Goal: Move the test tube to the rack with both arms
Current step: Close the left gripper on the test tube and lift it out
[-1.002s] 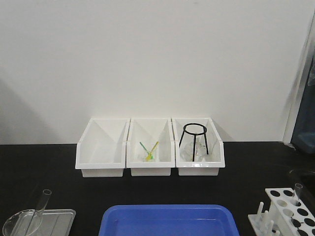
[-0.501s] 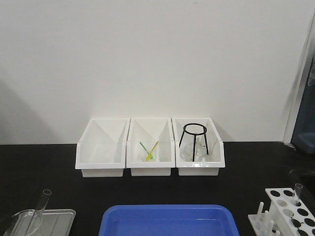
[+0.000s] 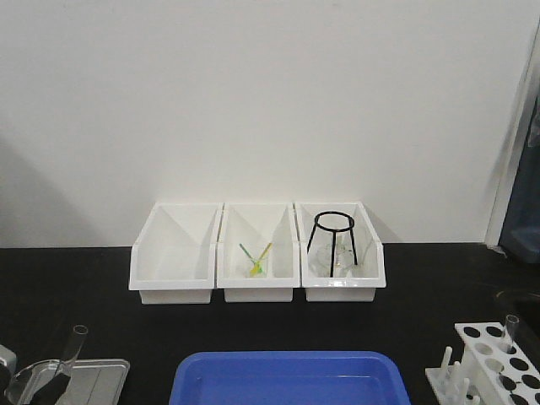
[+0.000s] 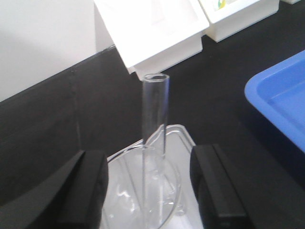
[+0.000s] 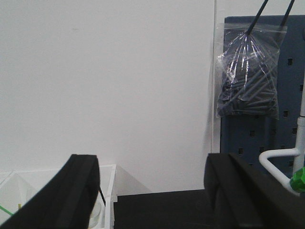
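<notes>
Since 0.5 s ago the left gripper [image 4: 151,191] has come into the front view at 7 o'clock, where 1 dark finger [image 3: 56,385] now overlaps the beaker [image 3: 32,381]. Everything else on the black table [image 3: 422,287] lies as it did. The test tube [image 4: 155,129] stands in that beaker, rim up and leaning toward 1 o'clock, with its lower end behind the glass wall. In the left wrist view it sits between the 2 black fingers, which are spread wide on either side of it and touch neither the tube nor each other. The beaker rests on a clear tray [image 3: 105,375] at 7 o'clock. The right gripper [image 5: 155,195] is also spread wide with nothing between its fingers, and it faces the white wall. Beyond it, at 2 o'clock, a clear bag [image 5: 248,76] of dark sticks hangs on a blue pegboard [image 5: 286,133]. At the middle of the front view 3 white bins [image 3: 173,291] stand in a row, touching side to side. The middle bin [image 3: 257,291] holds thin yellow and green pieces [image 3: 256,260]. The right bin [image 3: 337,291] holds a black wire tripod [image 3: 334,236] with clear glassware at its feet. A blue tub [image 3: 287,380] sits at 6 o'clock. The rack [image 3: 494,359] is at 4 o'clock, well apart from the beaker, and 1 second tube [image 3: 510,331] stands upright in a far hole.
</notes>
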Robot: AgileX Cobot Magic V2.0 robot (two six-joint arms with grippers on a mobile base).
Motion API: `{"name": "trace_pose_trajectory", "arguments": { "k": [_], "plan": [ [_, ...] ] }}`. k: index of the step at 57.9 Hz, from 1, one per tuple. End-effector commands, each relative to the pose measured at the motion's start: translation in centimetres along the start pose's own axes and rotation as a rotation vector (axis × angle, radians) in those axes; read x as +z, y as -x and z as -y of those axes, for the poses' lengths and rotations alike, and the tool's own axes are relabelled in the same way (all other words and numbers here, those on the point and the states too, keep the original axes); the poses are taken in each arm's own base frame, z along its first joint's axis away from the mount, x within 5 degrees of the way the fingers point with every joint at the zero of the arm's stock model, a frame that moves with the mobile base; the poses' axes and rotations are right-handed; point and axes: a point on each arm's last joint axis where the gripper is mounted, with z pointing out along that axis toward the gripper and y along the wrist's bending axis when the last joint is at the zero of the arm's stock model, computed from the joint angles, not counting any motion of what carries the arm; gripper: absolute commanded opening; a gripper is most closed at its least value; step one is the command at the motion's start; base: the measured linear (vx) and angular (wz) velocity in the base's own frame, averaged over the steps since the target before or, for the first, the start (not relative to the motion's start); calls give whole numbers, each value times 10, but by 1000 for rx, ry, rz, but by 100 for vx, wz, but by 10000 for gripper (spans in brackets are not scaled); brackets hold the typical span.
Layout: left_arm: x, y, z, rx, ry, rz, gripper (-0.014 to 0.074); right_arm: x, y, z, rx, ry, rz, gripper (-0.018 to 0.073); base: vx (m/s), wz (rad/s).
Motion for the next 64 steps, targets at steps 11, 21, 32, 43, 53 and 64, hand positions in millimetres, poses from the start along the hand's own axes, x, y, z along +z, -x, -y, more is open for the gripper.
{"name": "trace_pose_trajectory", "arguments": {
  "k": [11, 21, 32, 43, 53, 64],
  "plan": [
    [26, 24, -5, -14, 13, 126, 504, -1, 20, 0, -19, 0, 121, 509, 0, 0],
    [41, 26, -6, -26, 5, 91, 504, -1, 20, 0, -18, 0, 120, 509, 0, 0],
    [56, 20, -5, -37, -4, 65, 503, -1, 20, 0, -19, 0, 121, 509, 0, 0],
    [66, 19, -5, -39, -4, 80, 503, -1, 20, 0, -19, 0, 121, 509, 0, 0],
    [68, 17, -4, -40, -7, 76, 442, -1, 20, 0, -19, 0, 120, 509, 0, 0],
    [68, 19, -4, -39, -2, 101, 234, -1, 20, 0, -19, 0, 120, 509, 0, 0]
  ]
}}
